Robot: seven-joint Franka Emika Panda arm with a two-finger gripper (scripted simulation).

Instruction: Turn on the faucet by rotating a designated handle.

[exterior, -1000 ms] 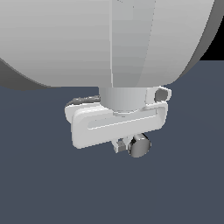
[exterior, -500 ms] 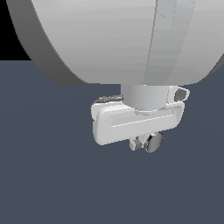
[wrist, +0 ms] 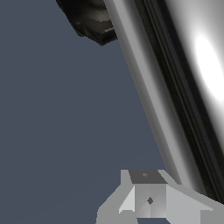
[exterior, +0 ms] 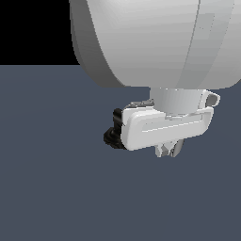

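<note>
In the wrist view the handle (wrist: 175,87), a shiny chrome bar, runs very close past the camera, with the faucet's black part (wrist: 94,22) at its far end. My gripper (wrist: 150,200) lies right beside the bar, fingers together and holding nothing. In the exterior view the white hand and gripper (exterior: 168,150) hang low over the dark floor. The black part of the faucet (exterior: 113,136) peeks out at the hand's left end. The chrome handle is mostly hidden behind the hand there.
The large white arm link (exterior: 155,42) fills the upper part of the exterior view. A plain dark blue-grey floor (exterior: 56,188) lies all around the faucet.
The arm and hand have moved toward the exterior view's right. The chrome end that showed under the hand is now mostly hidden, and the faucet's black part has come into view at the hand's left.
</note>
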